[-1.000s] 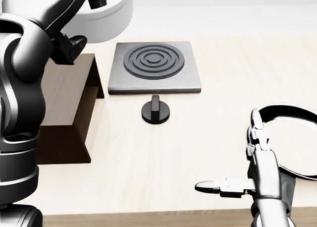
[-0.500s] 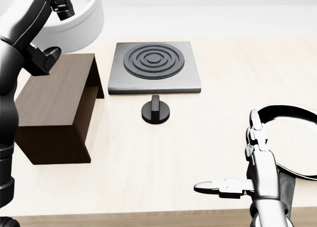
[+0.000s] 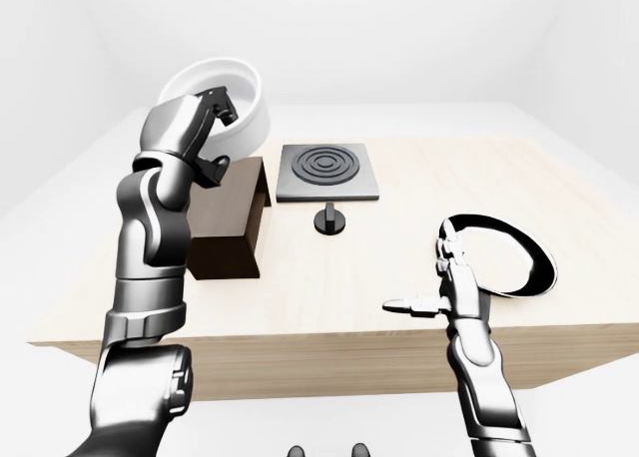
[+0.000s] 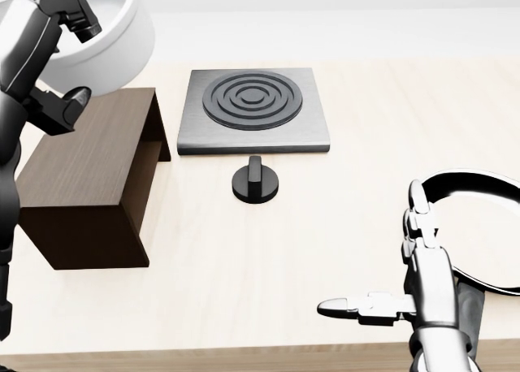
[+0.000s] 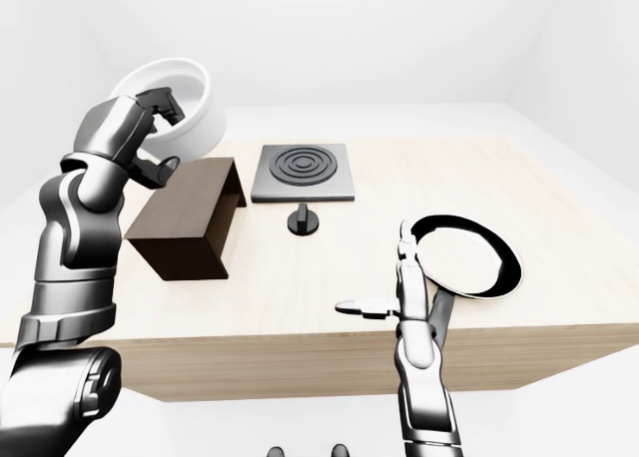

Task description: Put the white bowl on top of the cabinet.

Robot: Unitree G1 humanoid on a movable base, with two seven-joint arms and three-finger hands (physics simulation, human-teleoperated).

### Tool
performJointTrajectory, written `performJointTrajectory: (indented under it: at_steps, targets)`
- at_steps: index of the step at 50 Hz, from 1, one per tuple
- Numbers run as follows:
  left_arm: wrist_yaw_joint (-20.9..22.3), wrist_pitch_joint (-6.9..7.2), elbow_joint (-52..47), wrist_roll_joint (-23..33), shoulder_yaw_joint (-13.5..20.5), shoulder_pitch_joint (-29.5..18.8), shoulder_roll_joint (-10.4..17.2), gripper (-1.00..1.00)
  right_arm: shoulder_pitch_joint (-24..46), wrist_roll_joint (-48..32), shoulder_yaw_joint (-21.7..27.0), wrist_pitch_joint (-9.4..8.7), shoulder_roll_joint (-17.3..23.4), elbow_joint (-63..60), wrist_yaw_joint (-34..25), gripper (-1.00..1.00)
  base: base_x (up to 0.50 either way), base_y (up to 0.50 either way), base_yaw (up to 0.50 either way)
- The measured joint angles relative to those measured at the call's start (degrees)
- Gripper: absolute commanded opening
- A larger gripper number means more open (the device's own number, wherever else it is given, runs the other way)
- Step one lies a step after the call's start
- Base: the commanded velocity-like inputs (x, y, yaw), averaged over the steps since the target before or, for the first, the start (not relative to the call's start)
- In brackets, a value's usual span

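Gripping the rim of the white bowl [image 5: 175, 103] with its fingers closed over the edge, the left hand [image 5: 150, 113] holds it raised in the air above the far left end of the dark brown cabinet [image 5: 190, 218], clear of its top. The bowl is tilted, its opening facing up and toward the camera in the eye views, the hollow interior showing. The left arm is bent sharply at the elbow, forearm rising to the bowl. The right hand [image 4: 406, 287] hovers low over the light wooden table [image 3: 399, 247], fingers spread and holding nothing, beside a black pan [image 5: 469, 262]. A square hotplate [image 4: 253, 108] and black knob [image 4: 256, 181] lie right of the cabinet.
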State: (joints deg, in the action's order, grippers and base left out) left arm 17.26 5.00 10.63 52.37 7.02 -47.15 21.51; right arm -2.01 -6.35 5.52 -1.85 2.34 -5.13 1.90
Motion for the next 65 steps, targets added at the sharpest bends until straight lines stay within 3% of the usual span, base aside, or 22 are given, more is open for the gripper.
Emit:
performJointTrajectory:
  at_steps: [29,65]
  targets:
    - [-7.8,0.00,3.9,-6.6,1.1,4.6,1.7,-1.00,0.0,-0.7,-0.5,0.70,-0.1,0.8,0.3,1.00,0.00,0.00,0.00]
    - [-11.5,0.00,16.8,-5.9,-0.2,3.7,2.3,-1.00,0.4,-1.2,-0.9,1.51,-0.1,2.1,0.5,1.00,0.00,0.00,0.00]
